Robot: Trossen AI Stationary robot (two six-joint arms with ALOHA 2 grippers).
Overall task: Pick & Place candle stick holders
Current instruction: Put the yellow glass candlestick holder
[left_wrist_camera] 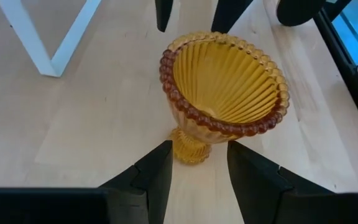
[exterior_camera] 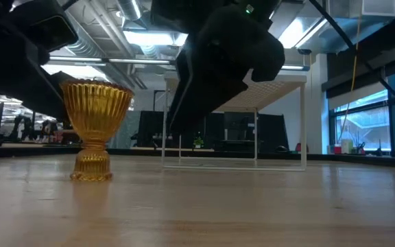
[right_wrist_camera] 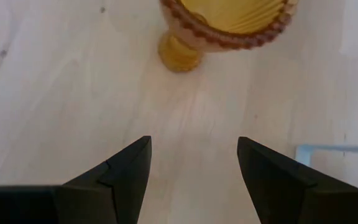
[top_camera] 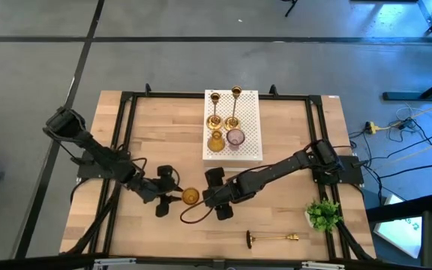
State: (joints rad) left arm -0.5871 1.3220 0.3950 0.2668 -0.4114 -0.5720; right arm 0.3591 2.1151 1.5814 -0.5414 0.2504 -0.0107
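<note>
The wooden table (top_camera: 291,157) is carrying a white perforated box (top_camera: 249,127) near its far edge, and four candle stick holders are standing on that box: two brass candlesticks (top_camera: 224,109) behind an amber glass goblet (top_camera: 214,141) and a purple glass goblet (top_camera: 235,138). Nearer the front, an amber goblet (top_camera: 190,196) is standing upright on bare wood between both grippers. The left gripper (top_camera: 172,197) is sitting spread just beside its bowl, not pinching it. The right gripper (top_camera: 203,199) is hanging spread and empty. A third brass candlestick (top_camera: 272,238) is lying flat near the front edge, beside a small green plant (top_camera: 323,214).

Robotics lab (exposed ceiling ducts (exterior_camera: 108,41), workstations (exterior_camera: 19,127))
</note>
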